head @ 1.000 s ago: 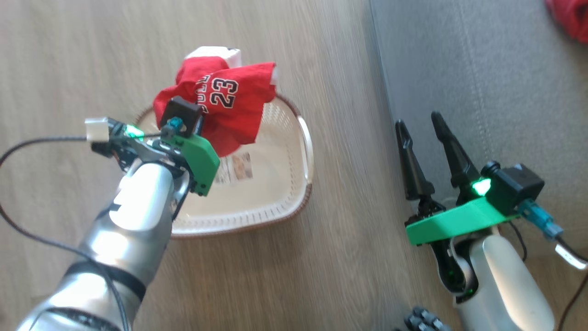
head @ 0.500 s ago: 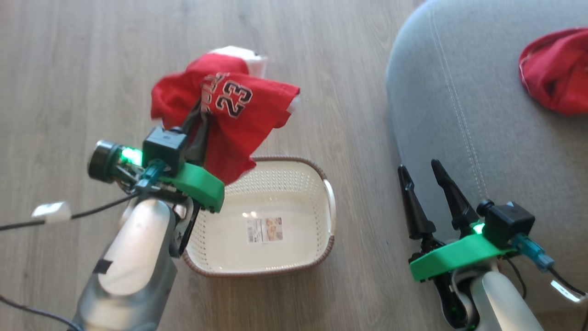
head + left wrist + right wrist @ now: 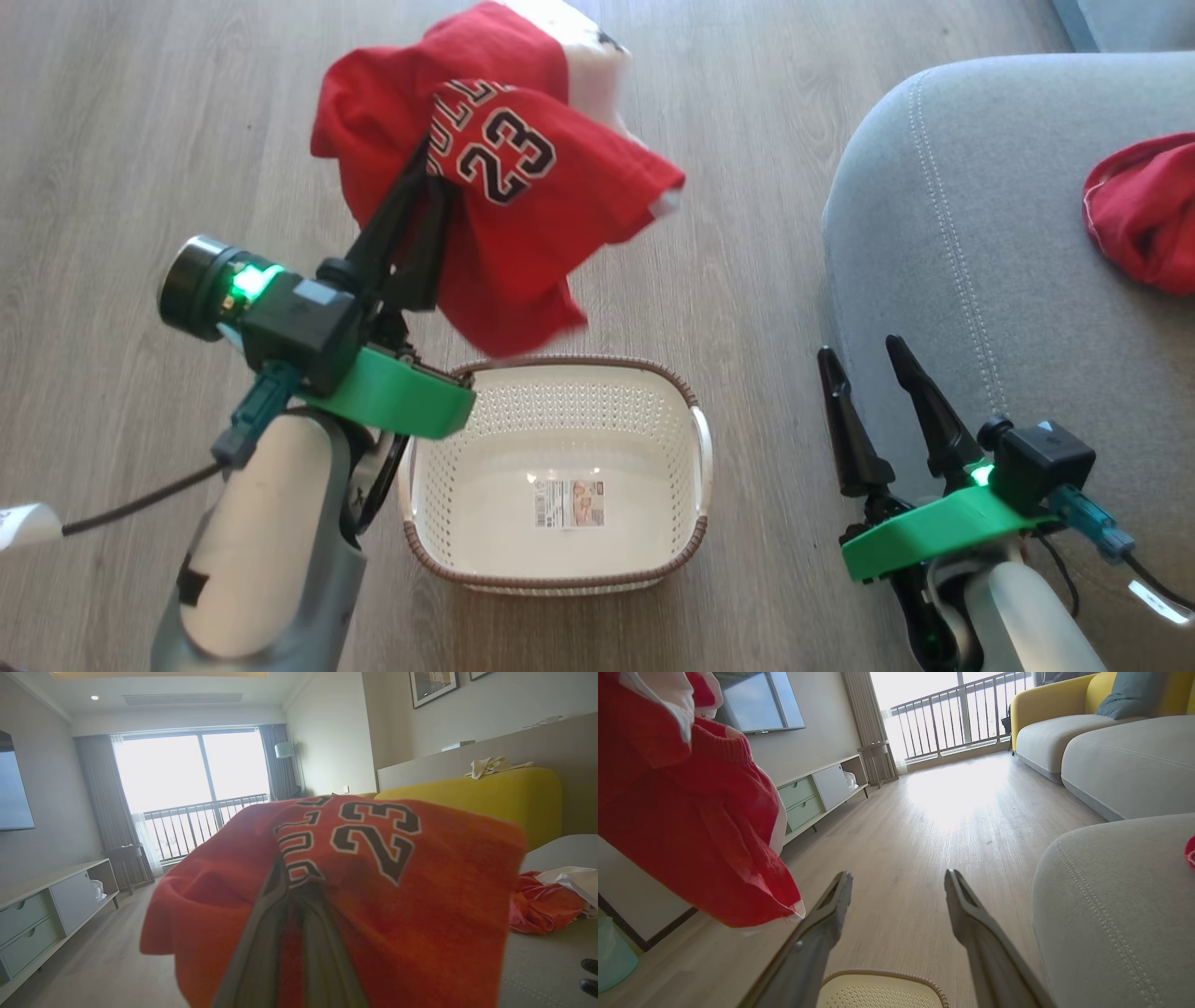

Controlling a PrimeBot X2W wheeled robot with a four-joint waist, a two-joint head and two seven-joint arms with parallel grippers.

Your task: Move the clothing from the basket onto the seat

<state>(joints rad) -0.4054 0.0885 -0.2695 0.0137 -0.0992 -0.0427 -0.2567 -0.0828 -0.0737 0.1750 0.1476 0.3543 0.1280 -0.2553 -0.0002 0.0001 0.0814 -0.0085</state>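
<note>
The left hand [image 3: 422,187] was clamped on the red jersey [image 3: 523,177] (number 23 facing up), which hung in the air over the far rim of the basket [image 3: 698,439] on the floor. The right hand [image 3: 864,359] stood wide and empty by the edge of the grey seat [image 3: 952,261], where another red garment [image 3: 1144,215] lay.

Wood-plank floor [image 3: 140,140]; wall-mounted television [image 3: 759,702] above a low cabinet [image 3: 833,784] with pale green drawers [image 3: 801,800]; bright window [image 3: 187,770] with balcony railing [image 3: 957,716]; yellow sofa [image 3: 1045,697] bearing a blue-grey cushion [image 3: 1129,693]; framed picture [image 3: 432,686].
</note>
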